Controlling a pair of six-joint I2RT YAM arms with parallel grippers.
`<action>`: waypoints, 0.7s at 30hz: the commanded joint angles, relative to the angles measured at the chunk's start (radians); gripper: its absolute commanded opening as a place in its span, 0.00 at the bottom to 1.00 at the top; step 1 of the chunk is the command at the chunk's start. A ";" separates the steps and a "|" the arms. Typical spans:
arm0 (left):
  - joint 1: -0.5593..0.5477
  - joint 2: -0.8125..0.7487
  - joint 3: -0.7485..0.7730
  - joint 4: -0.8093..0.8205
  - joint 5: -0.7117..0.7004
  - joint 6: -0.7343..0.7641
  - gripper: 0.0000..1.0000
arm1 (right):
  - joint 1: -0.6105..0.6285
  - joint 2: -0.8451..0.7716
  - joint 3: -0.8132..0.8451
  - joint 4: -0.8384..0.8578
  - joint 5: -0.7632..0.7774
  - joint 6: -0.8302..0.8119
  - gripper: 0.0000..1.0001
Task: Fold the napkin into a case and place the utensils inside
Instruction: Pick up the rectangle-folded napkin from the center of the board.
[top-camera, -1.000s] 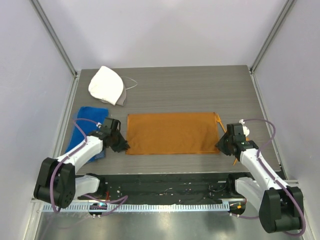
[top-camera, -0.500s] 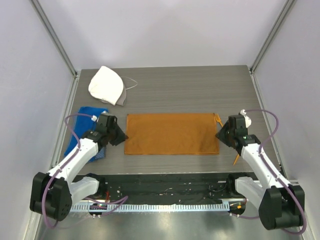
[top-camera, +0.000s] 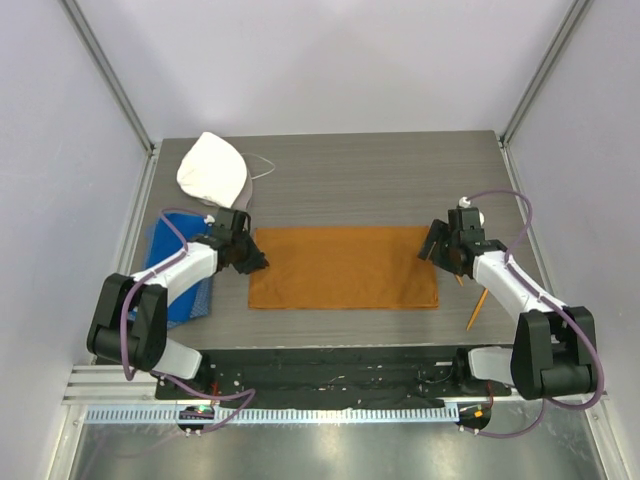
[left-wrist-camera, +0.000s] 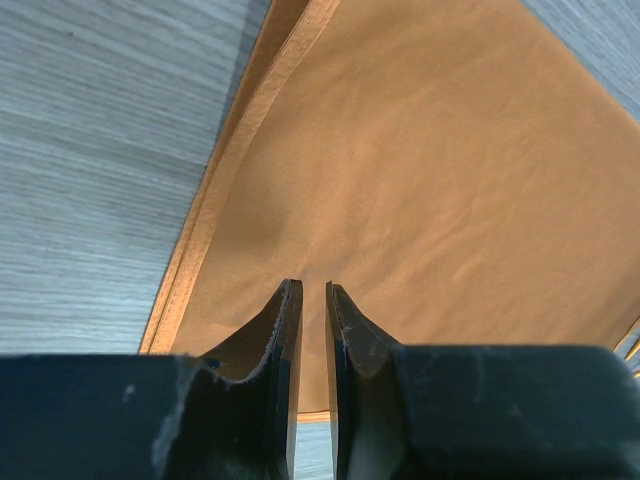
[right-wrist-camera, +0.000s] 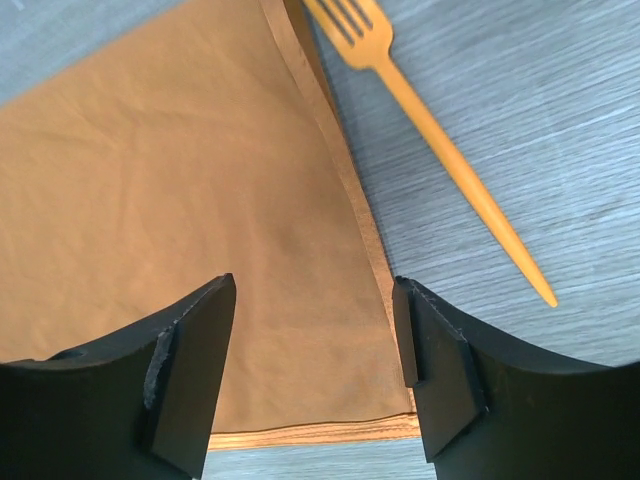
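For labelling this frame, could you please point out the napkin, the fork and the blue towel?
napkin (top-camera: 343, 267): top external view, centre of the flat cloth.
fork (right-wrist-camera: 440, 148): right wrist view, middle of its handle.
blue towel (top-camera: 172, 245): top external view, uncovered far part.

From where I stand, a grey wood-grain counter fills the booth, with plain pale lilac walls on three sides. Slim metal posts rise at the back corners. A black strip and a perforated metal rail line the near edge. The light is soft and even.
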 joint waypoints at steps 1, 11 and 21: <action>-0.002 -0.028 -0.020 0.067 0.002 0.008 0.19 | 0.000 0.029 -0.022 0.057 -0.036 -0.070 0.72; 0.000 -0.094 -0.061 0.073 0.028 -0.007 0.19 | 0.021 0.131 -0.026 0.094 -0.022 -0.100 0.71; 0.000 -0.132 -0.061 0.070 0.023 -0.018 0.20 | 0.078 0.229 0.007 0.066 0.073 -0.107 0.67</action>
